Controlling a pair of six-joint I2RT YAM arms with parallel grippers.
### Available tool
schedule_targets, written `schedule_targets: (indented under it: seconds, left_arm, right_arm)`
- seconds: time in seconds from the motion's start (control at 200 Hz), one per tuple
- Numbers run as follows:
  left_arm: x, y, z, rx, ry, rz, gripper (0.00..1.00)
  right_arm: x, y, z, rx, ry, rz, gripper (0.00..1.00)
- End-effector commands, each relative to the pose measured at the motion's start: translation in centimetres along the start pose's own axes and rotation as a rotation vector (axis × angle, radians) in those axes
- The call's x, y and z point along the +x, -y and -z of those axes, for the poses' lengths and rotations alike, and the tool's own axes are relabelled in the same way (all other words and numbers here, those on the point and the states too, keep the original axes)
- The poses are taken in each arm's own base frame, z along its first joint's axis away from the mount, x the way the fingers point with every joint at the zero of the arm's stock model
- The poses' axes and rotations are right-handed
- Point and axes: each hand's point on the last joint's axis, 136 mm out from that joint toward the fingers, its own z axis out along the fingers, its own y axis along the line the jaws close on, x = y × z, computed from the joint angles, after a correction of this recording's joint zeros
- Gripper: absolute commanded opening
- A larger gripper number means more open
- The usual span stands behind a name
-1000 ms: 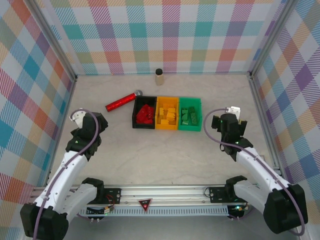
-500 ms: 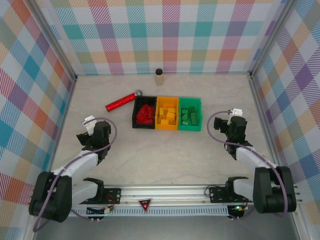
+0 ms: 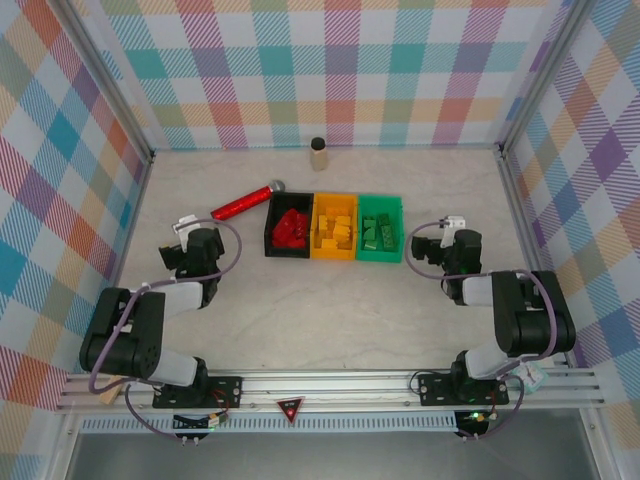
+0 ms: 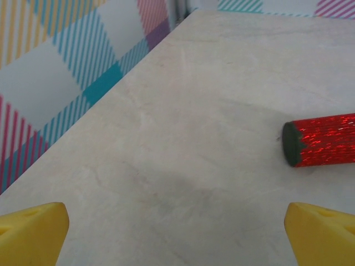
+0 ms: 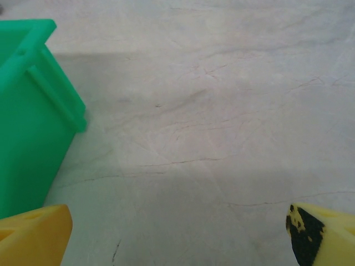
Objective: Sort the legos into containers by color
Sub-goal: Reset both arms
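Left gripper (image 4: 177, 241): low over the table (image 3: 300, 310), my yellow fingertips (image 4: 30, 233) spread wide, nothing between them. Right gripper (image 5: 177, 235): jaws likewise fully apart and empty, the green bin (image 5: 28, 133) near on its left.

Mid-table, three joined bins stand in a row. Red legos (image 3: 291, 228) lie in the black bin (image 3: 268, 243), yellow-orange legos (image 3: 334, 231) in the orange bin (image 3: 333, 256), green legos (image 3: 379, 231) in the green bin.

A red glitter cylinder (image 3: 243, 204) lies just beside the black bin's far left corner. Farthest, a tan upright cylinder (image 3: 319, 153) stands near the back wall.
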Motion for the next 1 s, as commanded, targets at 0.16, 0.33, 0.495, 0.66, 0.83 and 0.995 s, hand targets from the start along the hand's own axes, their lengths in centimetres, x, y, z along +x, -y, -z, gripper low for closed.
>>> schedule_targets:
  seconds: [0.16, 0.33, 0.495, 0.66, 0.83, 0.995]
  left_arm:
    - [-0.8, 2.4, 1.6, 0.219, 0.090, 0.122, 1.00]
    - [1.0, 6.9, -0.3, 0.368, 0.006, -0.004, 1.00]
    - [1.3, 6.9, -0.2, 0.382, 0.032, 0.005, 1.00]
    - [1.3, 6.9, -0.1, 0.384, 0.033, 0.006, 1.00]
    - [1.2, 6.9, -0.2, 0.383, 0.036, 0.005, 1.00]
    - [1.2, 6.9, -0.2, 0.382, 0.037, 0.007, 1.00]
  right_arm:
    - [-2.8, -0.9, 0.0, -0.062, 0.095, 0.025, 0.99]
    - [-2.8, -0.8, 0.1, -0.058, 0.097, 0.025, 0.99]
    - [-2.8, -0.9, 0.0, -0.060, 0.097, 0.025, 0.99]
    - [-2.8, -0.9, 0.0, -0.061, 0.096, 0.024, 0.99]
    - [-2.7, -0.9, 0.0, -0.059, 0.094, 0.024, 0.99]
    - [-2.7, -1.0, 0.0, -0.065, 0.091, 0.022, 0.99]
